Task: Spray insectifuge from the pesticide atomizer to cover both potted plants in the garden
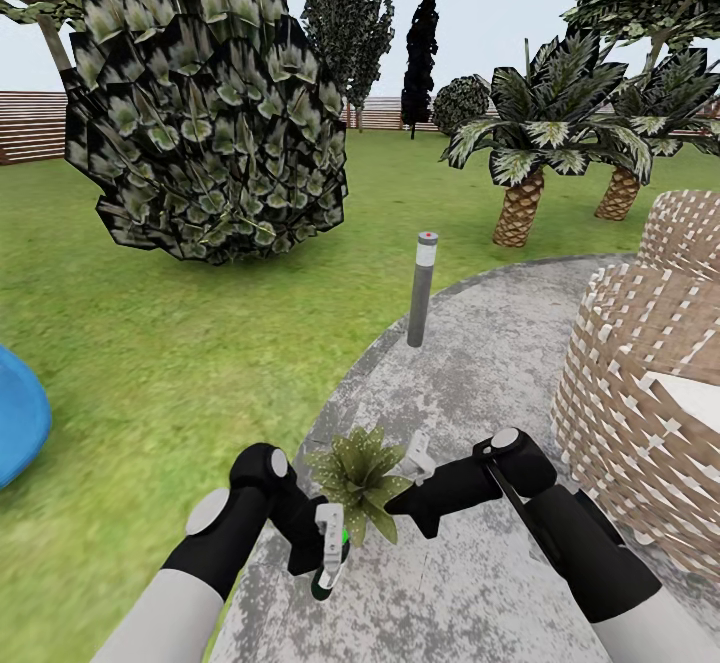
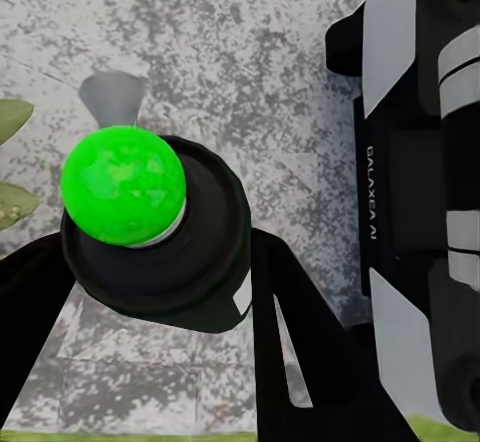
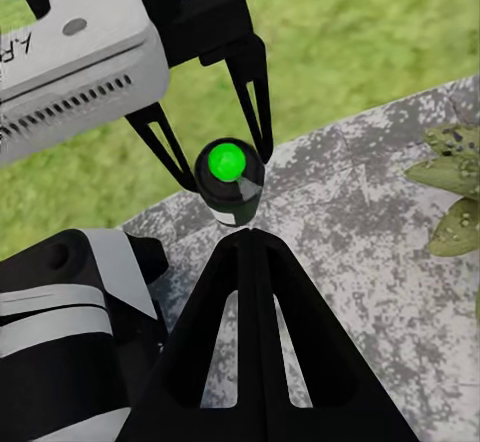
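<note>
The pesticide atomizer (image 1: 326,577), a slim dark green bottle with a small white label and a bright green rounded cap (image 2: 123,184), was held in the left gripper (image 1: 328,543), whose black fingers (image 3: 252,92) pinched its body from both sides just under the cap. It hung over the grey mottled paved patio (image 1: 480,363), close beside a low rosette of broad pointed green leaves (image 1: 360,478), one of the potted plants. The bottle looked rigid, light and smooth-sided, so it would probably slip if gripped loosely; a hold across the upper body, clear of the cap, seemed soundest. The right gripper (image 1: 420,458) hovered just on the plant's other side, its dark fingers (image 3: 250,292) drawn together with nothing between them, though the steep angle left that somewhat uncertain. Beyond stood a grey bollard (image 1: 421,288), green lawn (image 1: 150,343), a woven wicker chair (image 1: 640,373) and scaly-trunked palms (image 1: 520,208).
</note>
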